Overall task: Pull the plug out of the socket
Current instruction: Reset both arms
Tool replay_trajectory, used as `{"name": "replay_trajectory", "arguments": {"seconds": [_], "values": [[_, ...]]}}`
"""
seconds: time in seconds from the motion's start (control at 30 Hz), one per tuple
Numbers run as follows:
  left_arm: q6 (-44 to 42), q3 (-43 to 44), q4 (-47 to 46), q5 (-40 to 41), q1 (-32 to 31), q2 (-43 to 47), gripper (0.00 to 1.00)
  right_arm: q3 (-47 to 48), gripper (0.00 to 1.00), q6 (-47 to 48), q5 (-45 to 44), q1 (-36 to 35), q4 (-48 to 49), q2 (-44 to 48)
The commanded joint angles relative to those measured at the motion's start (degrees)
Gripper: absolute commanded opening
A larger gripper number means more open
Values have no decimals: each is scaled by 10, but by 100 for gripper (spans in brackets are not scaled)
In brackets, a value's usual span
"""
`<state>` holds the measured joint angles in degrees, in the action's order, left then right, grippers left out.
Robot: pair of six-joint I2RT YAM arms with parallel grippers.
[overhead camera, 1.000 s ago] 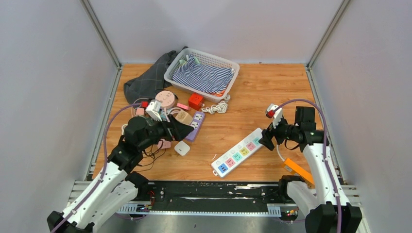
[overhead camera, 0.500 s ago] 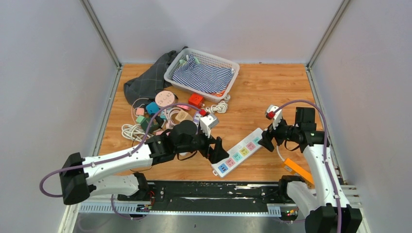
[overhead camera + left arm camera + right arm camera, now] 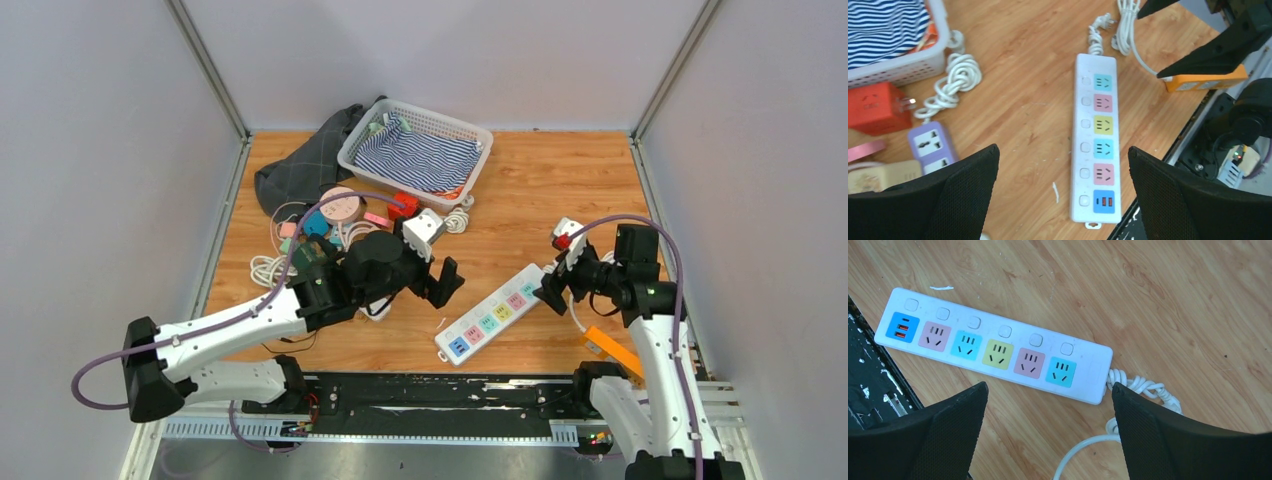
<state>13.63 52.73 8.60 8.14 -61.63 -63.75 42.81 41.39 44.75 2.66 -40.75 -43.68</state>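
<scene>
Beneath both wrists, framed between wide-spread left fingers [image 3: 948, 200] and equally wide right fingers [image 3: 938, 435], white power strip [image 3: 1097, 135] lies flat on tabletop [image 3: 1038, 75]. Every socket looks empty. Light, rigid, slick plastic, likely to skate: pin its body, pinch any plug by the sides.

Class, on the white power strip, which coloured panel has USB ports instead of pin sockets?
The dark blue panel at the end of the power strip away from its cord; the other five panels show pin holes.
</scene>
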Motion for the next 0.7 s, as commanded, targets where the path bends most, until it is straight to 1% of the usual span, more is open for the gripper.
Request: {"name": "replay_trajectory", "arguments": {"seconds": [0.0, 0.07, 0.1, 0.23, 0.33, 0.43, 0.5, 0.57, 0.67], "values": [[-25, 12, 59, 114, -1, 41, 100, 32, 95, -14, -2, 7, -22, 18], [-23, 4, 71, 163, -1, 65, 100, 38, 96, -14, 4, 7, -23, 30], [-29, 1, 76, 175, -1, 78, 100, 42, 96, -14, 6, 7, -24, 37], [-52, -9, 78, 189, -1, 128, 100, 68, 99, -15, 1, 7, -43, 49], [-63, -4, 89, 188, 0, 151, 100, 92, 100, -30, -16, 7, -55, 48], [-65, 11, 113, 183, 3, 168, 100, 102, 100, -70, -34, 7, -45, 48], [-57, 24, 131, 187, 9, 178, 100, 93, 100, -99, -55, 6, -18, 53], [-56, 44, 154, 170, 22, 188, 100, 77, 100, -134, -84, 6, 11, 61], [-68, 66, 187, 155, 44, 199, 100, 65, 100, -154, -99, 6, 30, 63]]}}
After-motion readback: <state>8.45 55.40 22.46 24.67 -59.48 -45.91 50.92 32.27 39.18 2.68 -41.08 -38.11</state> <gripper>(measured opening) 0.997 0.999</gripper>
